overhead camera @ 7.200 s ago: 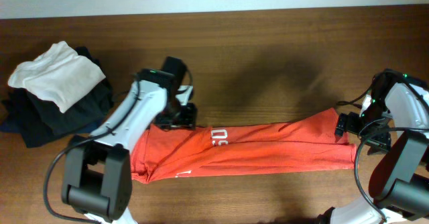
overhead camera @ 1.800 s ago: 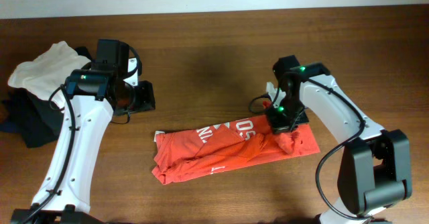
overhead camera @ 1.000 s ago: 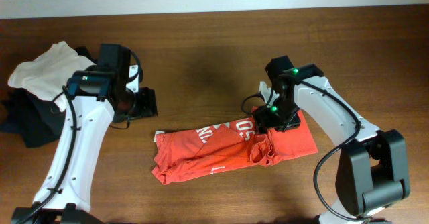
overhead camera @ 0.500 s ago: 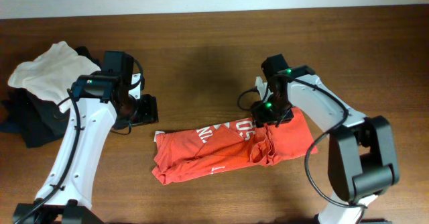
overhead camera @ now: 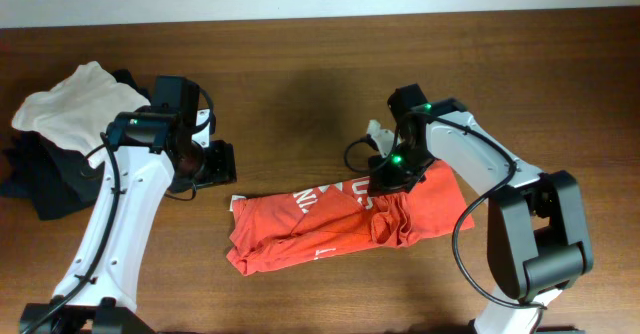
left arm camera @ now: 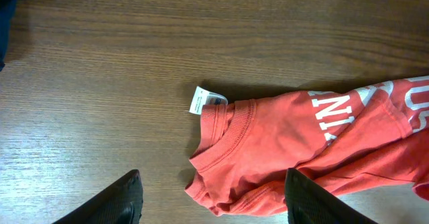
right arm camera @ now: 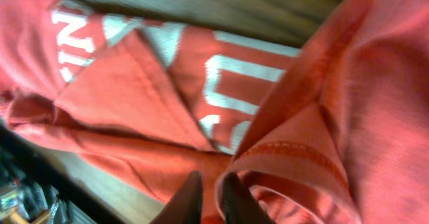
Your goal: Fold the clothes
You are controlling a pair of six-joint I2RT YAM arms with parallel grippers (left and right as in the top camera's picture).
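Overhead view: the T-shirt (overhead camera: 340, 219) lies as a crumpled band in the lower middle of the frame, on the table (overhead camera: 300, 84). Its left end is the collar, with the neck tag (left arm camera: 200, 100) poking out onto bare wood. Its right end stops short of the right arm's base.

Open wood lies above the shirt up to the table's far edge, and also to the shirt's right. The white folded garment (overhead camera: 85, 109) sits on the black garments (overhead camera: 60, 179) at upper left, well apart from the shirt.

The left gripper (left arm camera: 213, 184) is spread wide and holds nothing. It hangs above the collar end.

The right gripper (right arm camera: 209, 190) has its fingers drawn narrow, pinching a fold of the shirt's hem just right of the lettering.

Against the frame half a second back, the right gripper has moved slightly left and lower, and cloth bunches beneath it. The left arm is unchanged. Seven seconds back the shirt stretched nearly from arm to arm; it is now far shorter.
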